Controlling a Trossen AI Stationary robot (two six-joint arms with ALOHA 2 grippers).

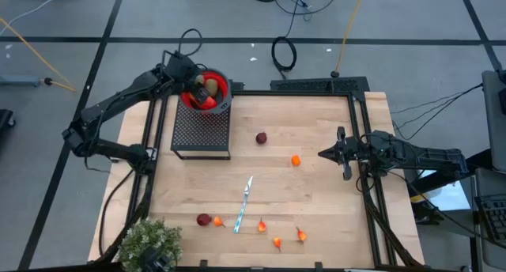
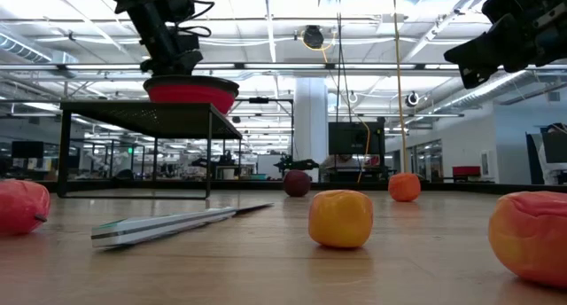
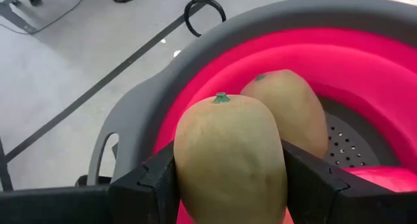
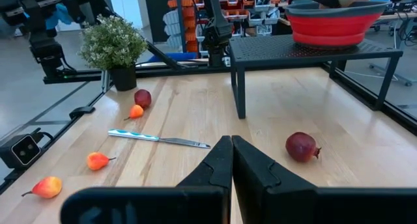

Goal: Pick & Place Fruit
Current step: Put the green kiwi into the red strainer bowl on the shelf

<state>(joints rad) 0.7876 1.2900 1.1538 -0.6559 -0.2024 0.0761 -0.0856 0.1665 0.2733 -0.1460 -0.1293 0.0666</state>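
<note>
A red bowl with a grey rim [image 1: 221,86] stands on a black mesh stand [image 1: 202,130] at the table's far left. My left gripper [image 1: 199,88] is over the bowl, shut on an olive-brown oval fruit [image 3: 231,159]. A second olive-brown oval [image 3: 293,110] lies in the bowl [image 3: 365,61]. On the table lie a dark-red ball [image 1: 261,137], an orange ball [image 1: 296,160], another dark-red ball [image 1: 204,219] and several small red-orange fruits [image 1: 277,242]. My right gripper [image 1: 324,153] is shut and empty at the table's right side. My left gripper pinches the olive-brown oval by its two long sides [image 3: 186,165] between its two fingers [image 3: 153,185]. The fruit's green stem end [image 3: 221,98] points away from the wrist. The fruit is inside the bowl's rim; whether it touches the other oval, I cannot tell.
A knife with a light-blue handle [image 1: 244,202] lies on the near middle of the table. A bushy grey-green plant in a pot [image 1: 150,242] stands at the near left corner. A black frame rail [image 1: 365,185] runs along the table's right side.
</note>
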